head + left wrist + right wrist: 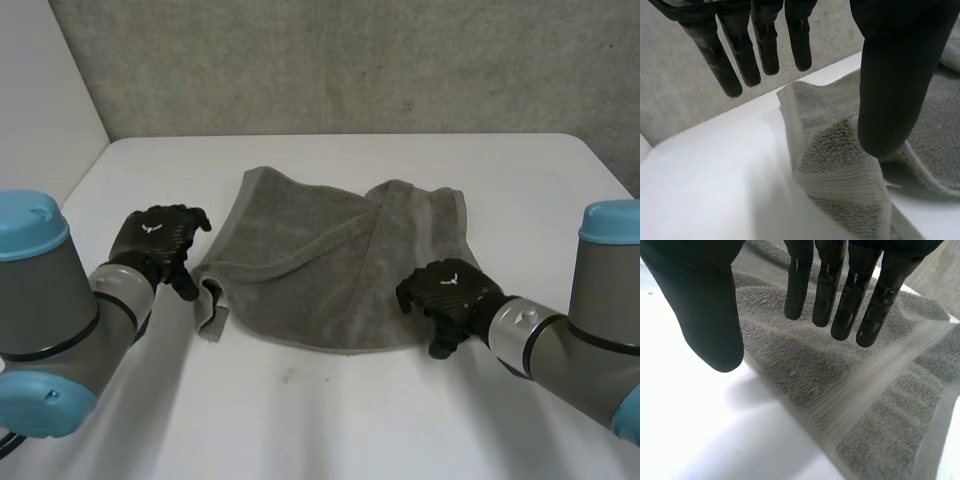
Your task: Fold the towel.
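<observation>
Head view: a grey towel [330, 270] lies partly folded across the middle of the white worktop [300, 420], with one flap laid diagonally over the rest. The left hand [158, 240] is at the towel's near corner toward the worktop's left edge, where the cloth curls up. The right hand [447, 292] is at the opposite near corner.

Left wrist view: the fingers [720, 65] hang straight, well apart from the thumb [895, 90], with the upturned towel corner between them. The thumb seems to touch the cloth, though I cannot be sure.

Right wrist view: this hand is wide too, with straight fingers [840, 300] over the towel's banded edge and the thumb [705, 315] above bare worktop just beside it.
</observation>
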